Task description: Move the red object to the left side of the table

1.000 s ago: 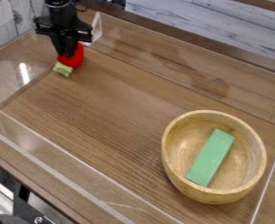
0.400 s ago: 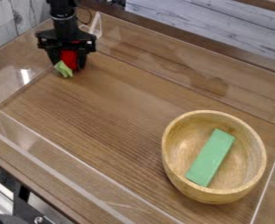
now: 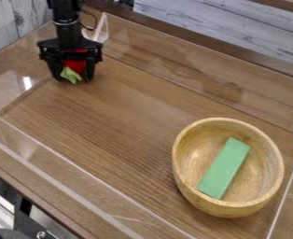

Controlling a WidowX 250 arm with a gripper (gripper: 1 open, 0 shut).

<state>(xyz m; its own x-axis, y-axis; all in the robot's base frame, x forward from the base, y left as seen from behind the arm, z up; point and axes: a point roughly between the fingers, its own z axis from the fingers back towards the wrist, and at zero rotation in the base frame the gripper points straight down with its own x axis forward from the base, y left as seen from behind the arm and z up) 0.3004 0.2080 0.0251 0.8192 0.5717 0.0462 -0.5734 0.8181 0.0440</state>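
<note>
The red object [image 3: 72,72], a small strawberry-like toy with a light green stub, lies on the brown wood-grain table [image 3: 124,121] at its far left. My gripper [image 3: 71,67] stands right over it, open, with its black fingers spread on either side of the toy. The fingers hide part of the toy. I cannot tell whether the fingertips touch the tabletop.
A round wooden bowl [image 3: 187,173] sits at the right front with a flat green block [image 3: 225,167] lying inside it. Low clear acrylic walls [image 3: 62,168] border the tabletop on all sides. A grey plank wall stands behind.
The open jaws have come down around the red toy, which still rests on the table. The gripper has shifted slightly lower.
</note>
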